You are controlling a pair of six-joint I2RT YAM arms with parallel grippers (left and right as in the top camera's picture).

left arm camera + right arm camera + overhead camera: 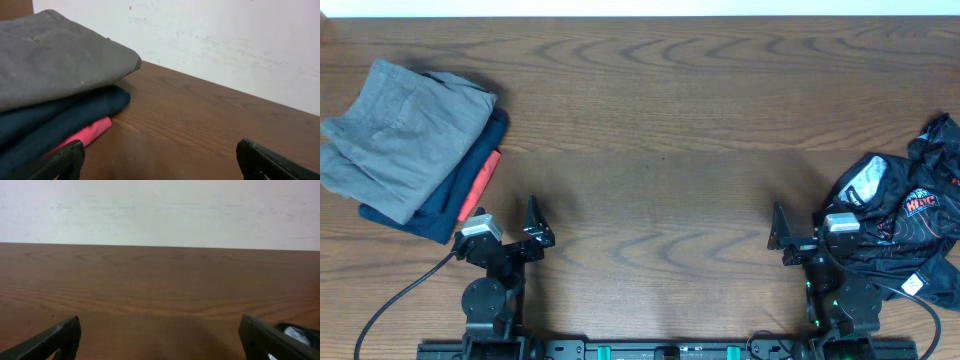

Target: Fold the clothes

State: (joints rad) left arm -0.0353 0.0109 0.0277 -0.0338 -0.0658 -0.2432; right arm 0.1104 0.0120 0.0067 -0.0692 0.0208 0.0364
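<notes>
The black shiny jersey [905,215] with thin orange lines and white lettering lies crumpled at the table's right edge; a small bit of it shows at the lower right of the right wrist view [295,332]. My right gripper [798,238] is open and empty, just left of the jersey, near the front edge. My left gripper [510,225] is open and empty near the front left, just right of the folded pile. In the wrist views both the left fingers [160,160] and the right fingers [160,337] are wide apart over bare wood.
A folded pile sits at the back left: a grey garment [405,135] on a navy one [460,195] and an orange-red one [480,185]. It also shows in the left wrist view [55,65]. A white wall [160,210] lies beyond the wooden table [660,150].
</notes>
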